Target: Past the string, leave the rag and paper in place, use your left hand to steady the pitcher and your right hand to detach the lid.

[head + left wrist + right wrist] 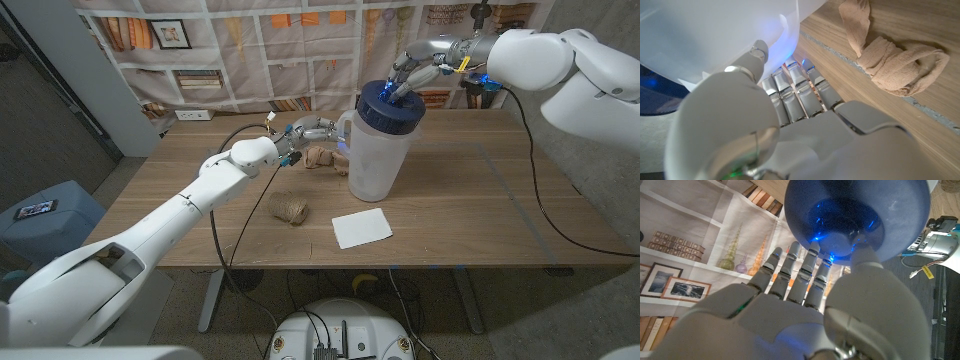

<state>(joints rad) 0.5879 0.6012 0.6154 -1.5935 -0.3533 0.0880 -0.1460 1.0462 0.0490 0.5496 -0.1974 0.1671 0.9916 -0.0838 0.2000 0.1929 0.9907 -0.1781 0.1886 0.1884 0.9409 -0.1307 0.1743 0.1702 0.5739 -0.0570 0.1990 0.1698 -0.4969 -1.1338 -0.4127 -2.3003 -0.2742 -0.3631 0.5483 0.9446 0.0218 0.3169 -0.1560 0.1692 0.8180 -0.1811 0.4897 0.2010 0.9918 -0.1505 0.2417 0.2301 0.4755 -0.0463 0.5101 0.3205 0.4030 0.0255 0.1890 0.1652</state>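
A translucent pitcher (374,160) with a dark blue lid (392,104) stands upright past the middle of the table. My left hand (305,131) grips it from its left side, by the handle. In the left wrist view the fingers and thumb of that hand (790,115) grip the pitcher's handle. My right hand (418,68) comes down from the far right onto the lid. In the right wrist view my right hand (805,305) pinches the knob at the centre of the lid (855,215). The lid sits on the pitcher.
A tan rag (320,157) (895,60) lies just left of the pitcher, under my left hand. A ball of string (288,209) sits nearer the front, and a white paper (362,228) lies in front of the pitcher. A cable crosses the table (480,190) at right.
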